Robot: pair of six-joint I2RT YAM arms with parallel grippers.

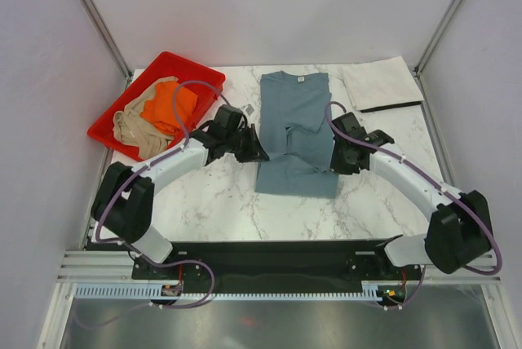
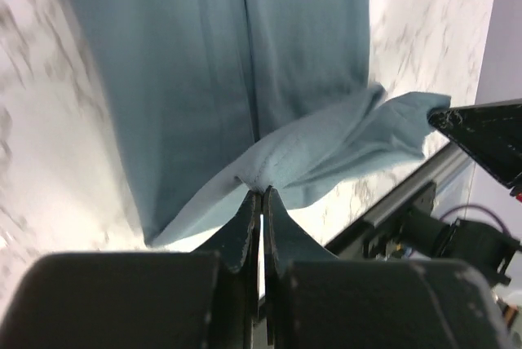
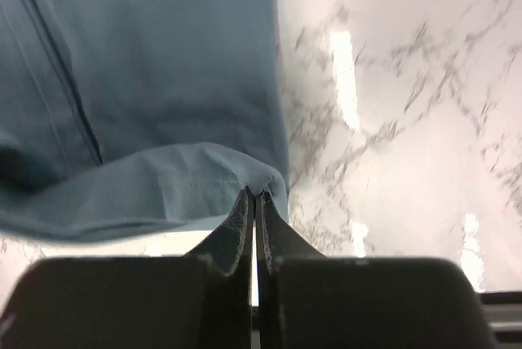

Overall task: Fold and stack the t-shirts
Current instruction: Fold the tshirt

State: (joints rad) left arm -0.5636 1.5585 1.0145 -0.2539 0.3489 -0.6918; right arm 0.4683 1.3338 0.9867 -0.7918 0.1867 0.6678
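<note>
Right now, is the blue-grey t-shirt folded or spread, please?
Partly folded: the blue-grey t-shirt has sides turned inward; left gripper, right gripper pinch it.

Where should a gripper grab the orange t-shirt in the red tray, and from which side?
Pinch a raised fold of the orange t-shirt, coming straight down: it lies crumpled against the tan shirt, and the walls of the red tray block a sideways approach. The left gripper, nearer, is shut on the blue-grey shirt.

white marble table (image 1: 214, 196) between pale lilac walls (image 1: 285, 6).

Left arm (image 1: 163, 168), right arm (image 1: 408, 174) angled inward, wrists low; both jaws clamped onto blue-grey t-shirt (image 1: 294, 112) edges.
</note>
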